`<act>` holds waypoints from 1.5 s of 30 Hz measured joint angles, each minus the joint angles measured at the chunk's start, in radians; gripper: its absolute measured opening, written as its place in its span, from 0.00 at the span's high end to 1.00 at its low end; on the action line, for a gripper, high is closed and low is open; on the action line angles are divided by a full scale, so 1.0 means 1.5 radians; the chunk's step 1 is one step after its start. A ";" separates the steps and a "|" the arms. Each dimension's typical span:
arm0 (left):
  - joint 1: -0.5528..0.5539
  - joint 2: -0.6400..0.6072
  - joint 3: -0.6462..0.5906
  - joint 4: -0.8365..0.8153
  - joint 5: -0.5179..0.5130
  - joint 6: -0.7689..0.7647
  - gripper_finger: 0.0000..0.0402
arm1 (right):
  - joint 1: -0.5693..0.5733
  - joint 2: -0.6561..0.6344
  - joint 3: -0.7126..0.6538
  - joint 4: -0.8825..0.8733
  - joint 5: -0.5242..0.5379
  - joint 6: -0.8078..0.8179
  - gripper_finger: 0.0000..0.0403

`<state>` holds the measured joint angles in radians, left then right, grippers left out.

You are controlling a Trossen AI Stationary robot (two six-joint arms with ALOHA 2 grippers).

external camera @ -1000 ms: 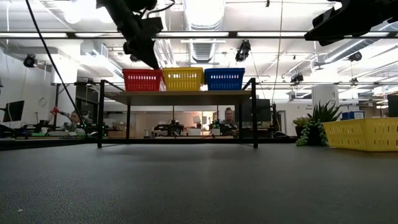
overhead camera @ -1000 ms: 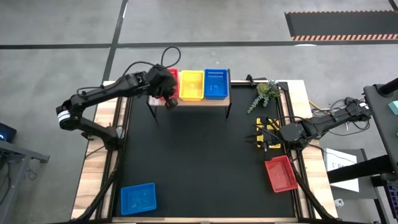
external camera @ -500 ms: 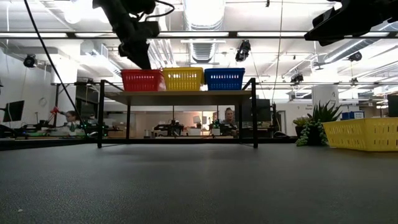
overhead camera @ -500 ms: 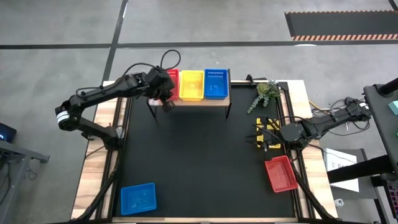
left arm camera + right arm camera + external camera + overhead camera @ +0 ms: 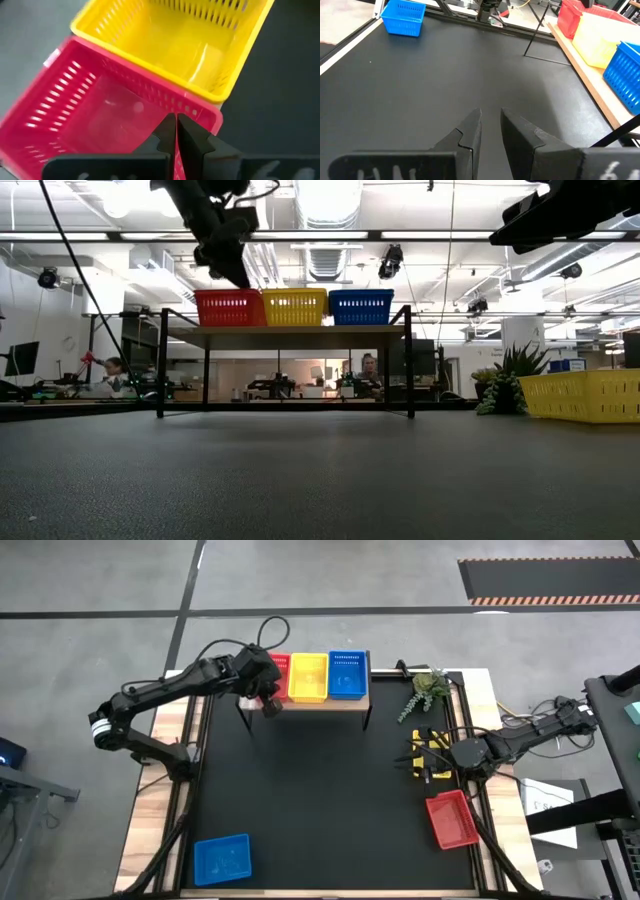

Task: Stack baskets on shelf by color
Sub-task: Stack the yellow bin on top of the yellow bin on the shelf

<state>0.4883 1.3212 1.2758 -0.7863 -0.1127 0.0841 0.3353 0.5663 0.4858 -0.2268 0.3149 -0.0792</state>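
The wood-topped shelf (image 5: pixel 312 705) stands at the table's far side with a red basket (image 5: pixel 281 664), a yellow basket (image 5: pixel 308 677) and a blue basket (image 5: pixel 348 674) side by side on it. My left gripper (image 5: pixel 176 131) is shut and stands just above the red basket's near rim (image 5: pixel 197 111); it also shows in the low view (image 5: pixel 236 278). My right gripper (image 5: pixel 491 114) is open and empty, up over a yellow basket (image 5: pixel 440 748) at the table's right edge. A red basket (image 5: pixel 452 819) and a blue basket (image 5: pixel 221 858) lie on the table. My left gripper's shut fingertips (image 5: pixel 167 127) point down at the red basket's near rim, by the corner next to the yellow basket. I cannot tell whether they touch it. The basket sits level on the shelf.
A small green plant (image 5: pixel 428 690) stands at the far right of the table. The middle of the black table top (image 5: pixel 320 800) lies bare between the shelf and the near edge. People sit in the room behind (image 5: pixel 368 370).
My left gripper has shifted a little toward the table's left edge and then back, staying shut above the red basket on the shelf.
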 joint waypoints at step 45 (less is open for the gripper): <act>-0.388 -0.281 -0.511 0.794 -0.003 -0.030 1.00 | 0.000 0.299 0.218 -0.397 -0.094 0.318 0.62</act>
<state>-0.0933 0.8993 0.5098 0.4053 -0.1173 0.0391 0.3355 1.0147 0.8134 -0.8227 0.1743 0.3979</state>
